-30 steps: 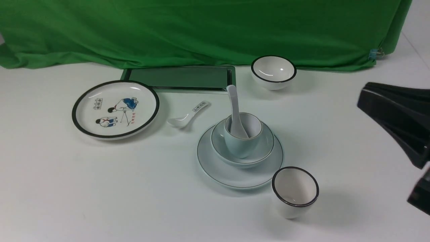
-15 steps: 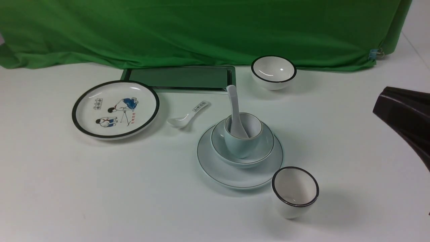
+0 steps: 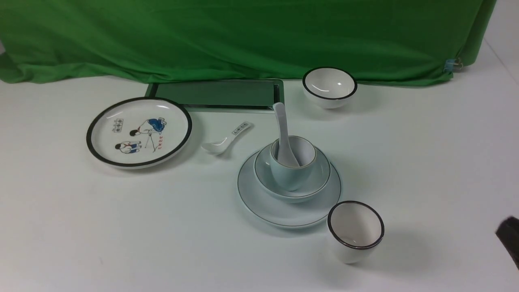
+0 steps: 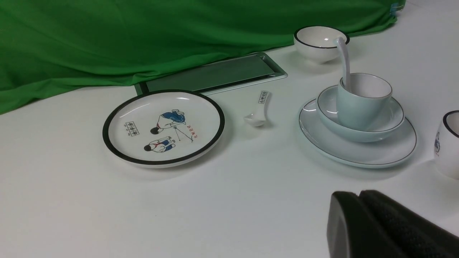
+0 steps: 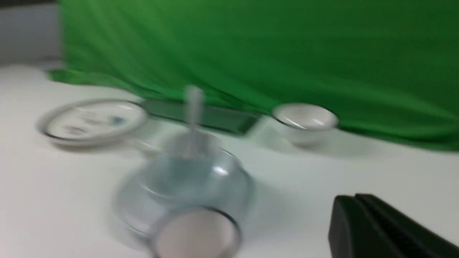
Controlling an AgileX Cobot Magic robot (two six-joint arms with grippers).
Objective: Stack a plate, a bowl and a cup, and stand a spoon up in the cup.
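Stack stood on the desk (image 3: 121, 227) in my front view: plate (image 3: 284, 213), bowl (image 3: 322, 178), cup (image 3: 290, 176), with the spoon (image 3: 282, 125) upright in the cup. The wrist views showed me fingertips: left hand (image 4: 358, 200) and right hand (image 5: 355, 204), both pressed together, holding nothing. The left wrist view alone caught a blue print on the black-rimmed cup (image 4: 448, 147). I couldn't read the cartoon plate's (image 3: 138, 132) lettering.

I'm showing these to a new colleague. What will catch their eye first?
The pale stack in the middle: a spoon standing in a cup, in a bowl, on a plate. Behind everything hangs a bright green cloth, and left of the stack lies a cartoon plate with a thick black rim.
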